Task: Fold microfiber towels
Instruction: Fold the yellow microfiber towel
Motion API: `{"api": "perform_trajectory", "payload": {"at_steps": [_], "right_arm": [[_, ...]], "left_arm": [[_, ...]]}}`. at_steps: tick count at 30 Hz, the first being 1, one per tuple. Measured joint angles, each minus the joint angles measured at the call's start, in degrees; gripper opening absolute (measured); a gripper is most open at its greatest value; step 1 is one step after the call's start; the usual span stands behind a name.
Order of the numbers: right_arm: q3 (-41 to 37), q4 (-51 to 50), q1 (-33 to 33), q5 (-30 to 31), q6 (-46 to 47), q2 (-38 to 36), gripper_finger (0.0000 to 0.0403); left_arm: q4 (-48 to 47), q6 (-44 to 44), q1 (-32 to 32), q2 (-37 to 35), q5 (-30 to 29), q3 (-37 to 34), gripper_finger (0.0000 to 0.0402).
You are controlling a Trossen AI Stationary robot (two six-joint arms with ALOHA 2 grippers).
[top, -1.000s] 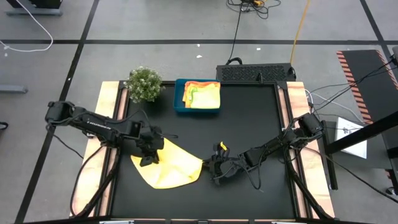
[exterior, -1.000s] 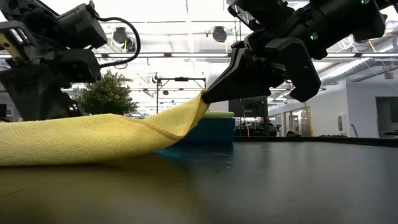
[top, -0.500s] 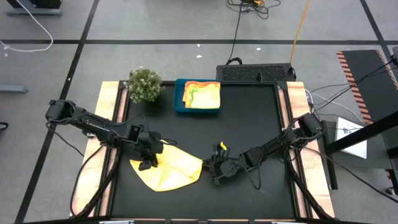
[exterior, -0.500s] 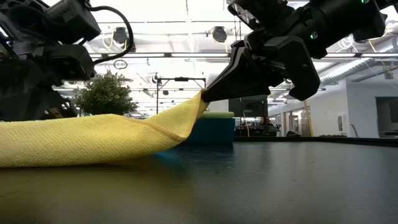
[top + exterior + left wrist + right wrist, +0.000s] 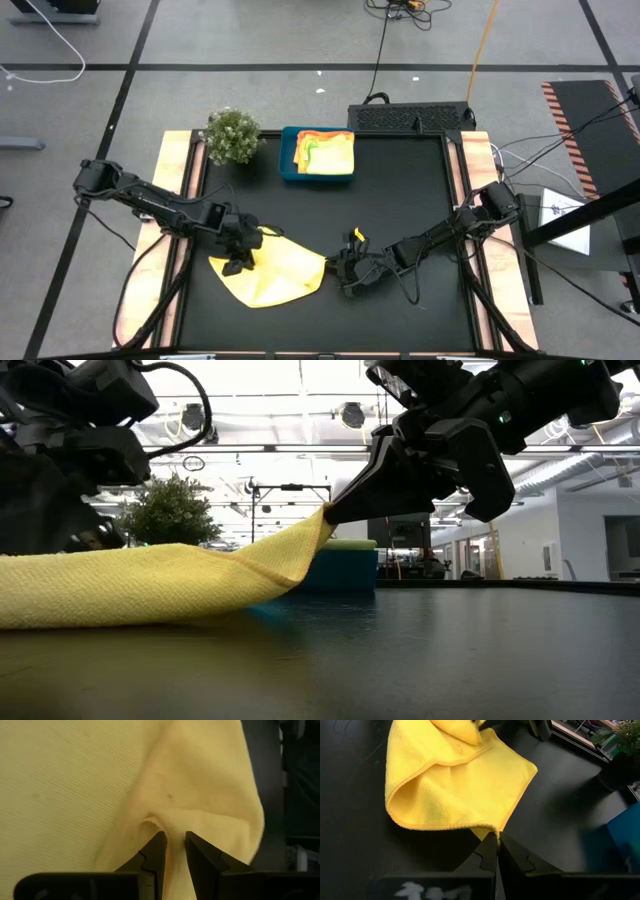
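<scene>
A yellow microfiber towel (image 5: 272, 272) lies partly doubled over on the black table, left of the middle. My left gripper (image 5: 174, 836) is at its left part (image 5: 238, 260), shut on a raised fold. My right gripper (image 5: 338, 270) is at its right end, shut on a corner that it keeps lifted. In the low view the cloth (image 5: 150, 580) slopes from that corner down to the table. Several more folded towels (image 5: 325, 152), orange, yellow and green, lie in the blue tray (image 5: 288, 168) at the far edge. My left gripper pinches a raised fold of the towel (image 5: 172, 822) between its two fingers, on the towel's left part. The fingers slant down from the table's left. Around the fold the cloth lies low on the table. My right gripper pinches the towel's right corner (image 5: 489, 831) between its two fingers, only at their free ends (image 5: 335, 512). It comes from the table's right, slanting down. The corner is lifted clear, and the cloth runs down from it to the table, fairly taut.
A small green bushy plant (image 5: 232, 135) stands at the far left, beside the blue tray. A small yellow and black piece is part of my right gripper. The black table has bare room to the right and along the near edge.
My left gripper has shifted a little toward the table's near edge, keeping hold of the fold. The towel's far left corner has been drawn in with it. My right gripper has kept still with the lifted corner.
</scene>
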Motion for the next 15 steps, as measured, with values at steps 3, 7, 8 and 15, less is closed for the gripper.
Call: {"api": "perform_trajectory", "payload": {"at_steps": [3, 7, 8, 15], "right_arm": [[0.0, 0.0, 0.0, 0.0, 0.0, 0.0, 0.0000], [0.0, 0.0, 0.0, 0.0, 0.0, 0.0, 0.0000], [0.0, 0.0, 0.0, 0.0, 0.0, 0.0, 0.0000], [0.0, 0.0, -0.2, 0.0, 0.0, 0.0, 0.0000]], "left_arm": [[0.3, -1.1, -1.7, 1.1, 0.2, 0.0, 0.0077], [2.2, -2.3, -3.6, 3.7, 0.3, 0.0, 0.0077], [3.0, -2.3, -4.0, 4.3, 0.3, 0.0, 0.0077], [5.4, 4.0, -5.2, 5.3, 0.3, 0.5, 0.0020]]}}
